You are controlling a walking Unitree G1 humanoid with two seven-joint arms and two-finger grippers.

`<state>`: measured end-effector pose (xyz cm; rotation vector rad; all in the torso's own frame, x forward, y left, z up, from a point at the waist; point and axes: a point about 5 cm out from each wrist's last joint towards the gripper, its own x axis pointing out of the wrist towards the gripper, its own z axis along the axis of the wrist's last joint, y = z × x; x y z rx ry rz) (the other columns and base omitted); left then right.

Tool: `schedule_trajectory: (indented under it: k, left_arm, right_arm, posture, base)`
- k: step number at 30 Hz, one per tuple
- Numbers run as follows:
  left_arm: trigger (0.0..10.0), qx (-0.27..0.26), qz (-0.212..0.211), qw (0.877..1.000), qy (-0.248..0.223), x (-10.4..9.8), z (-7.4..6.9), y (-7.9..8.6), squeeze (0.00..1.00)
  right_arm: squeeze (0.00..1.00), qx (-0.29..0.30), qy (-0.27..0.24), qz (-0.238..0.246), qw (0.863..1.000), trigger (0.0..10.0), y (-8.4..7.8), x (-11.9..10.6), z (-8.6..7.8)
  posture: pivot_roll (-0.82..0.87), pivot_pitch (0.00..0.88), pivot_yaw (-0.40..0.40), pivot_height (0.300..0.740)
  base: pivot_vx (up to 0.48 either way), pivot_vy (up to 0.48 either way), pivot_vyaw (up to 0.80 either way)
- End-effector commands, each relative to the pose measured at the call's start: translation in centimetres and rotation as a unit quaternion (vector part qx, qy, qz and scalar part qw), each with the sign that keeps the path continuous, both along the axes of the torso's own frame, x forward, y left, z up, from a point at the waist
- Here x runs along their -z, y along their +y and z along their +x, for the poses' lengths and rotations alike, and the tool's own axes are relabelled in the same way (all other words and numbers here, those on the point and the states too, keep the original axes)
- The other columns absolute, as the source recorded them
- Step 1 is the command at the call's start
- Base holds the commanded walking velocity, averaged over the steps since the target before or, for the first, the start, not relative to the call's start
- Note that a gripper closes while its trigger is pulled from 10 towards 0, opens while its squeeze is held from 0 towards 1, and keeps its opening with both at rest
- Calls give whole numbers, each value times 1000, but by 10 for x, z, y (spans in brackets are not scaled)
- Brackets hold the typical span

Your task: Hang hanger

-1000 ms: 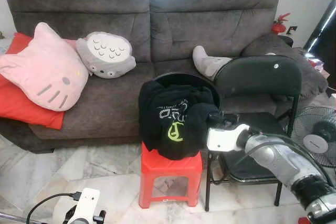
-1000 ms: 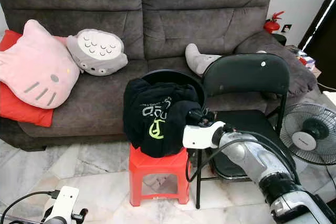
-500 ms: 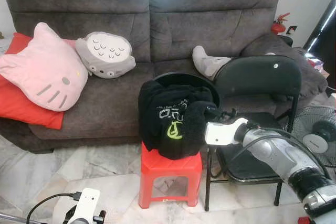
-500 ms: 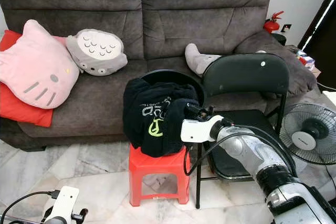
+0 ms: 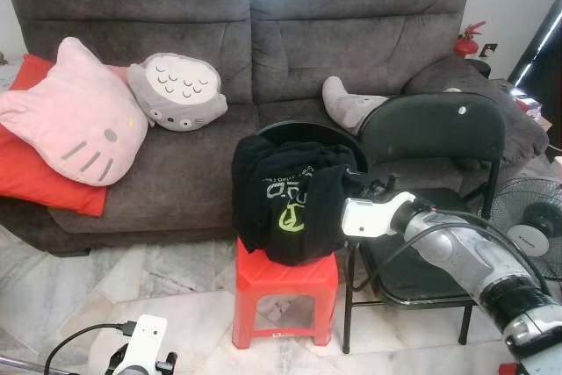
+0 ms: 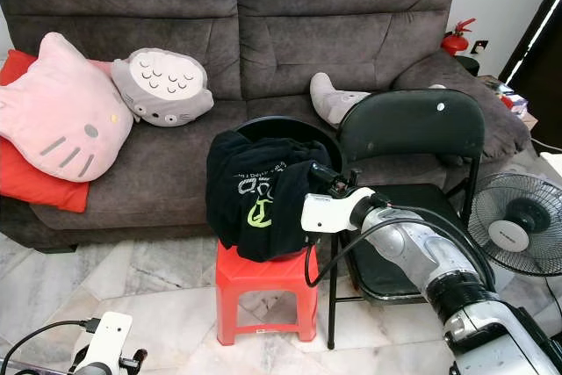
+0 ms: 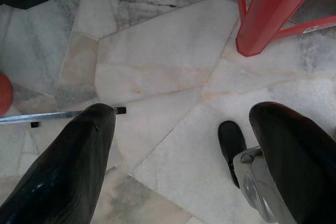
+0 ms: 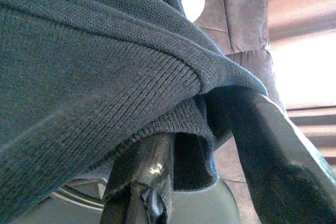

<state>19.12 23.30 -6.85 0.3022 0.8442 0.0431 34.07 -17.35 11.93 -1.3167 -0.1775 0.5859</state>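
The left gripper [image 7: 178, 145] is held low over the marble floor [image 7: 157, 51], its 2 black fingers [image 7: 68, 171] spread wide with nothing between them; a leg of the red stool [image 7: 273, 9] is seen beyond it. Further forward, the red stool [image 5: 285, 280] stands on the floor and carries a black basket [image 5: 303, 132] over which a black garment [image 5: 285, 199] with green and white print is draped. The right gripper [image 5: 349, 185] is pushed into the garment's right edge, and in the right wrist view its 2 fingers [image 8: 262, 145] are seen closed around a fold of the knit fabric [image 8: 105, 66]. No hanger can be made out; whether 1 lies beneath the cloth cannot be told. Just right of the stool stands a black folding chair [image 5: 435, 129], with a floor fan [image 5: 527, 226] beside it. Behind, a dark grey sofa [image 5: 246, 32] holds a pink cat cushion [image 5: 75, 116], a red cushion [image 5: 35, 177] and a grey plush [image 5: 176, 92].
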Motion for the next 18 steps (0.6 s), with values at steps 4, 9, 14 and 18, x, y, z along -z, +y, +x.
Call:
schedule_trajectory:
  k: [4, 9, 14, 18]
  left_arm:
    - [10000, 10, 7, 1000, 4, 1, -2, 1, 0]
    - [10000, 11, 7, 1000, 4, 1, -2, 1, 0]
    - [10000, 11, 8, 1000, 4, 1, -2, 1, 0]
    - [10000, 11, 8, 1000, 3, 0, -2, 1, 0]
  right_arm:
    - [0, 3, 4, 0, 1000, 10000, 1, 4, 1]
    - [0, 8, 7, 5, 1000, 10000, 1, 6, 2]
    - [0, 22, 14, 13, 1000, 10000, 1, 11, 5]
    - [0, 31, 19, 16, 999, 10000, 4, 14, 8]
  posture:
    - [-8, 0, -20, 740]
    - [-7, 0, -19, 740]
    - [-8, 0, -18, 740]
    - [-8, 0, -17, 740]
  base:
    - [0, 0, 0]
    - [0, 0, 0]
    - [0, 0, 0]
    - [0, 0, 0]
